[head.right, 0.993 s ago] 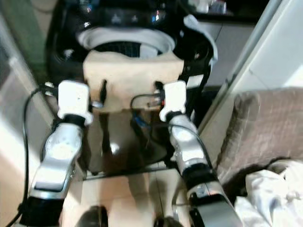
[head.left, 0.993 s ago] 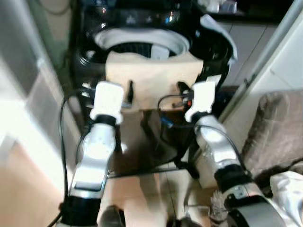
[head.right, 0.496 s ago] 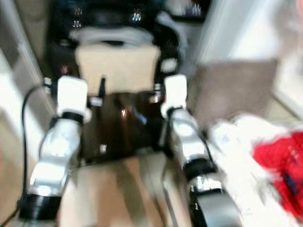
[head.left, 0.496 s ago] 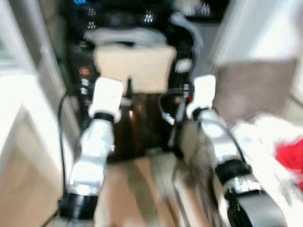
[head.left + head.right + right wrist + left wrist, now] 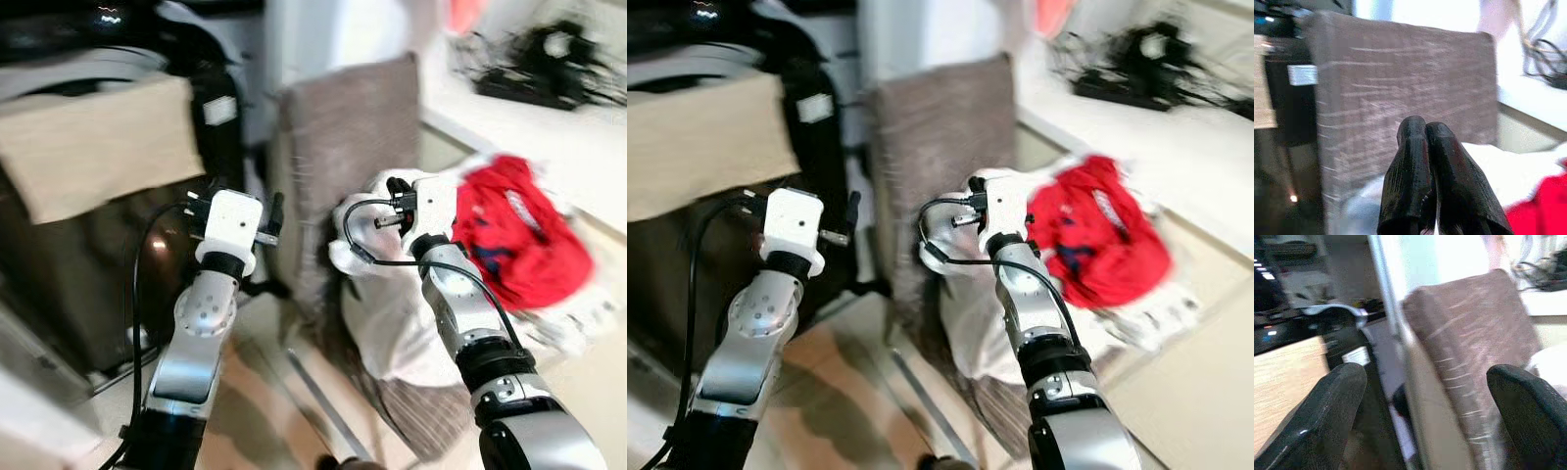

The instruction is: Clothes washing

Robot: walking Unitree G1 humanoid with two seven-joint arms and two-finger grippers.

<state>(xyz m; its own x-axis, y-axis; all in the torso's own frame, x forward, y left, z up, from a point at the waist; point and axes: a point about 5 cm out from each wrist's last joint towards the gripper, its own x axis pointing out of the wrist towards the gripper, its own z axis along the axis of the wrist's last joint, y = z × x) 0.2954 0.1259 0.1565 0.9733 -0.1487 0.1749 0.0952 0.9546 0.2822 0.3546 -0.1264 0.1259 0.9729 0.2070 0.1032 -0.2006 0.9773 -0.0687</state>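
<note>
Over the laundry pile: right gripper (image 5: 1437, 183) pressed closed, holding nothing.
Beside the washer (image 5: 59, 186): left gripper (image 5: 1425, 401) spread wide, empty.
Clothes: red garment (image 5: 514, 230) on white laundry (image 5: 392, 323), against the brown cushion (image 5: 343, 166).
Risk: closed fingers may push the cloth aside; blurred views may spoil the aim.

The washing machine (image 5: 88, 284) has a glossy black front that throws back small glints, and a matt beige cloth (image 5: 93, 142) lies over its top. The brown cushion (image 5: 1474, 347) is coarse woven fabric (pale flecks in the weave). Beside it lie soft red cloth (image 5: 514, 230) and smooth white cloth (image 5: 392, 323).
</note>
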